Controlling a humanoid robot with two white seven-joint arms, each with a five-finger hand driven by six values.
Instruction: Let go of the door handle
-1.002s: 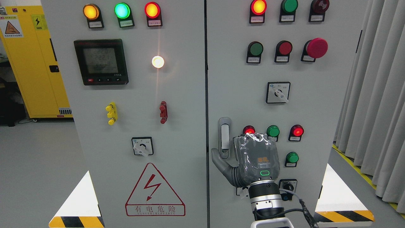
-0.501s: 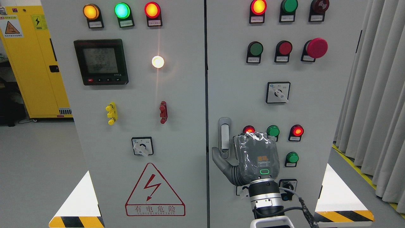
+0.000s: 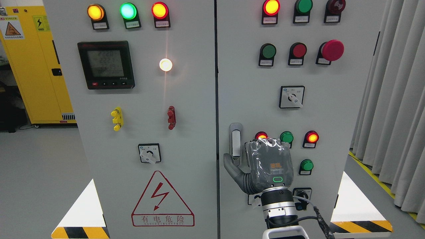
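Observation:
The grey door handle (image 3: 236,143) lies upright and flush in its housing at the left edge of the right cabinet door (image 3: 252,86). My right hand (image 3: 247,156) comes up from the bottom edge and sits just right of the handle, its plastic-wrapped back facing me. Its thumb (image 3: 229,163) is spread out to the left and overlaps the lower end of the handle housing. The other fingers are hidden behind the back of the hand. The handle's bar shows bare, with nothing wrapped around it. The left arm does not show.
Lit indicator lamps (image 3: 286,137) and a rotary switch (image 3: 291,97) crowd the door right of and above the hand. A red mushroom button (image 3: 332,50) sticks out at upper right. The left door (image 3: 139,199) carries a meter and warning triangle. Curtains (image 3: 395,99) hang at right.
The thumb has shifted slightly to the right, closer to the lower end of the handle. The wrist has stayed at about the same height. The handle has not moved.

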